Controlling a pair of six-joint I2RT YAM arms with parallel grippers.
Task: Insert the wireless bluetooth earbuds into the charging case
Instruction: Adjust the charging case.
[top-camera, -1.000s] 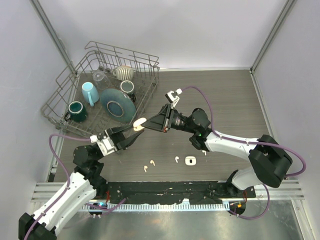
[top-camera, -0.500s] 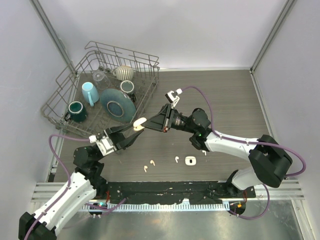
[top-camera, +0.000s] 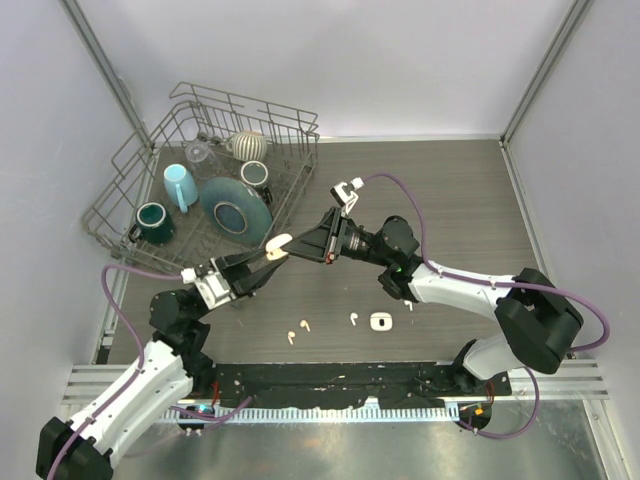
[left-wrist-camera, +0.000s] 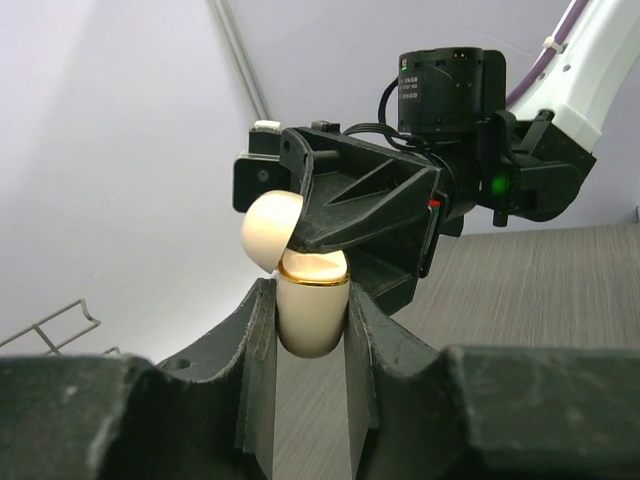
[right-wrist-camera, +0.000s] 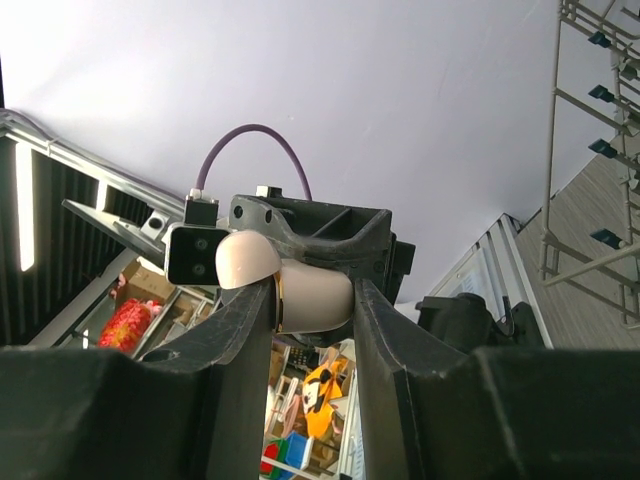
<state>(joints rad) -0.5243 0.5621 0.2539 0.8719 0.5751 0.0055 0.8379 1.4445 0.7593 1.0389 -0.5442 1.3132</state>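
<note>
1. Both the left tool (left-wrist-camera: 310, 292) and right tool (right-wrist-camera: 312, 296) clench the cream, egg-shaped plastic charging case (top-camera: 278, 245), held aloft with its lid ajar.
2. The tiny white plastic earbuds (top-camera: 303, 325) lie on the wood-grain tabletop (top-camera: 460, 200), well apart from the case, toward the arm bases.

My right gripper (right-wrist-camera: 313, 289) clamps the cream charging case (right-wrist-camera: 322, 296) between its two dark fingers (right-wrist-camera: 235, 340), the rounded lid (right-wrist-camera: 247, 261) hinged open off a gold-edged rim, while the other arm's wrist camera (right-wrist-camera: 196, 253) and its looping purple cable (right-wrist-camera: 255, 140) sit just behind the case.
</note>
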